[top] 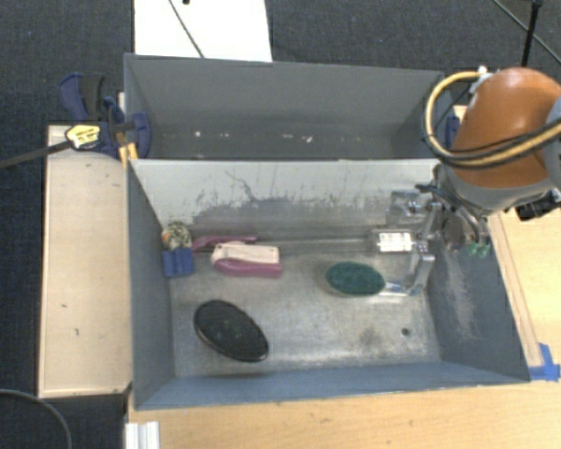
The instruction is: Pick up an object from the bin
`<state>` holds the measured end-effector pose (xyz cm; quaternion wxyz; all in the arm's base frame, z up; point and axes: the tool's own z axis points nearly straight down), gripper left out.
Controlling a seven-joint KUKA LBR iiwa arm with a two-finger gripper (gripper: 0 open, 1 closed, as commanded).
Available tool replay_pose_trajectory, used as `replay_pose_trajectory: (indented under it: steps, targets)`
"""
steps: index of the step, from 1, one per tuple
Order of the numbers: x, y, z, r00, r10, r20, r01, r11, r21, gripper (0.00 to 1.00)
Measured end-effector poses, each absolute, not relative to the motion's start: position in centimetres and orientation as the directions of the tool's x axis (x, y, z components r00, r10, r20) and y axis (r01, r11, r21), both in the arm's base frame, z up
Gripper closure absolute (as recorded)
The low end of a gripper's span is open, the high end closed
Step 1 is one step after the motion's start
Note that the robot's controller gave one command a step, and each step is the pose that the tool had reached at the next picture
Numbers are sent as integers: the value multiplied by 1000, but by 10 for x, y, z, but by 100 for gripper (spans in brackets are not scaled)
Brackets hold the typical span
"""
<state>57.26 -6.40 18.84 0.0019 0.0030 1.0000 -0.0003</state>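
In the camera view I see my pincer [414, 279] low at the right side of the bin [290, 110], just beside a dark green oval pad [355, 279]. I cannot tell whether it is open or closed. A black oval [230, 330] lies front-left.

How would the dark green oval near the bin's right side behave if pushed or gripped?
The green oval lies flat and low, so it would probably slide rather than roll. Its thin edge likely offers little to grip.
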Motion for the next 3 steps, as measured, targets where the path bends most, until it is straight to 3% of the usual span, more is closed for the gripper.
replay_pose_trajectory:
  steps: [1,2,3]
  targets:
    - [571,-5,85,-1000,-20,3,-20,1000,3,0]
    - [573,-8,89,-1000,-19,-3,-19,1000,0,100]
    - [575,-8,213,-1000,-19,-11,-19,1000,0,100]
